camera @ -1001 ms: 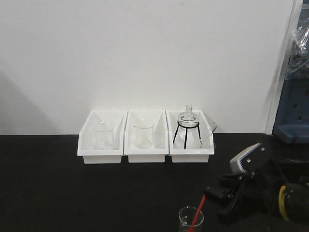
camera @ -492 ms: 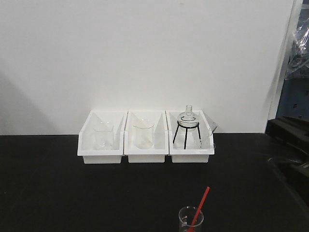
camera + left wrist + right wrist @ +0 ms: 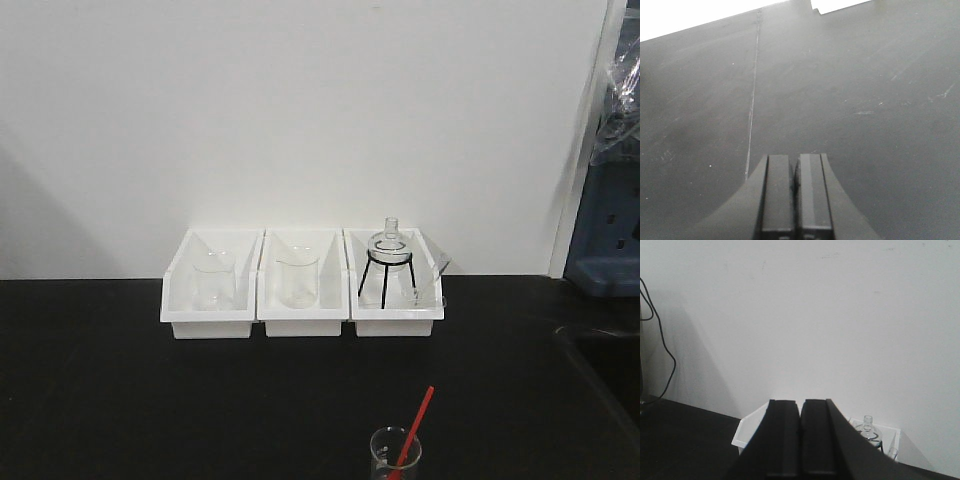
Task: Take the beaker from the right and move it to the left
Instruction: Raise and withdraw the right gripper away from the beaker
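Observation:
The beaker (image 3: 395, 456), small and clear with a thin red stick (image 3: 414, 428) leaning out of it, stands at the front edge of the black table, right of centre. Neither arm shows in the front view. In the left wrist view my left gripper (image 3: 794, 159) is shut with nothing held, over bare black tabletop. In the right wrist view my right gripper (image 3: 800, 402) is also shut and empty, raised and facing the white wall and the trays. The beaker appears in neither wrist view.
Three white trays stand in a row against the wall: the left tray (image 3: 207, 321) and middle tray (image 3: 303, 320) each hold a larger clear beaker, the right tray (image 3: 398, 320) holds a glass flask (image 3: 390, 242) on a black tripod. A blue cabinet (image 3: 607, 240) stands at far right.
The right arm, low beside the beaker one second ago, has pulled back out of the front view. The beaker and its red stick stay put.

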